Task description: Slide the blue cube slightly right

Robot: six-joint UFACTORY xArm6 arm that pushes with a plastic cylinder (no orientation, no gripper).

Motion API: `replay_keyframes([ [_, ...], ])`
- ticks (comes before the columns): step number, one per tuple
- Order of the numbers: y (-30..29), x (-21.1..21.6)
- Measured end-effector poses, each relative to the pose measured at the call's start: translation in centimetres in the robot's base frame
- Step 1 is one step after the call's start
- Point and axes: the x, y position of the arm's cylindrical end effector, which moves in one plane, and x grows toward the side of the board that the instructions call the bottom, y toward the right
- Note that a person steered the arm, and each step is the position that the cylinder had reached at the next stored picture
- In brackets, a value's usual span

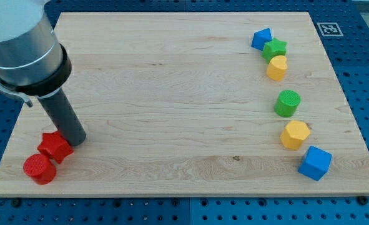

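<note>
The blue cube lies near the board's bottom right corner, below a yellow hexagonal block. A second blue block, wedge-like, lies at the top right, touching a green star. My tip is at the view's bottom left, touching the right side of a red star, far from the blue cube. The dark rod rises from the tip up and to the left to the grey arm body.
A red cylinder lies below and left of the red star. A yellow heart-shaped block sits under the green star. A green cylinder lies above the yellow hexagon. The wooden board rests on a blue pegboard; a marker tag is at the top right.
</note>
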Motion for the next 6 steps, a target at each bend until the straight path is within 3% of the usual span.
replay_keyframes([
  [1,0.5,-1.1],
  [3,8.6,-4.0],
  [6,9.8,-0.8],
])
